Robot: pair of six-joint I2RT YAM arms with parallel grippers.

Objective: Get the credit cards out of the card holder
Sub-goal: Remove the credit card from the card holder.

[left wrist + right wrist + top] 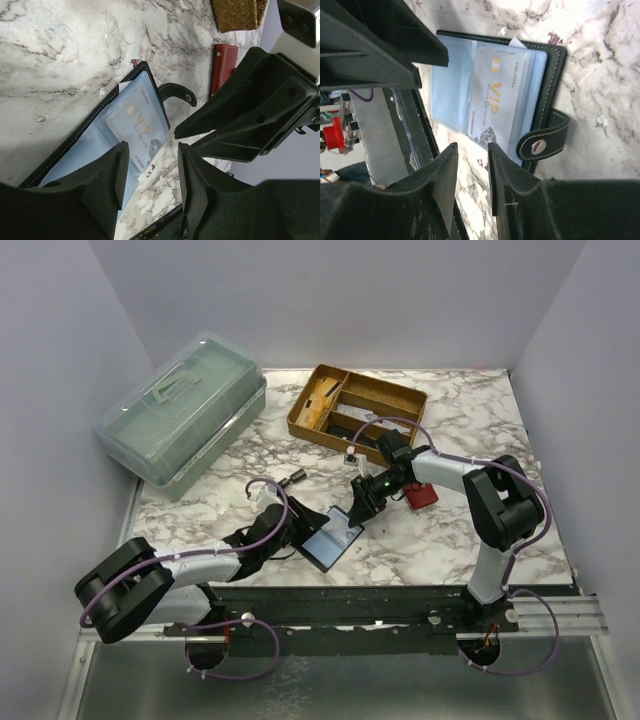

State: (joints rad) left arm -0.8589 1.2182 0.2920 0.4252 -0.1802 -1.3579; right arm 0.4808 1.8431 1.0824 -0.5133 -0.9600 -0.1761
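Card holder [328, 538] lay open on bench [450, 410]; VIP card [497, 97] sat sleeved just beyond left tool [150, 175] and right tool [472, 170], both released, jaws apart.

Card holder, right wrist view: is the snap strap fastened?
No, the card holder lies open, and its snap strap sticks out unfastened beside the VIP card.

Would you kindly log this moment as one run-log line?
card holder: lying open | VIP card: inside holder, not yet out | left gripper: open, empty | right gripper: open, empty
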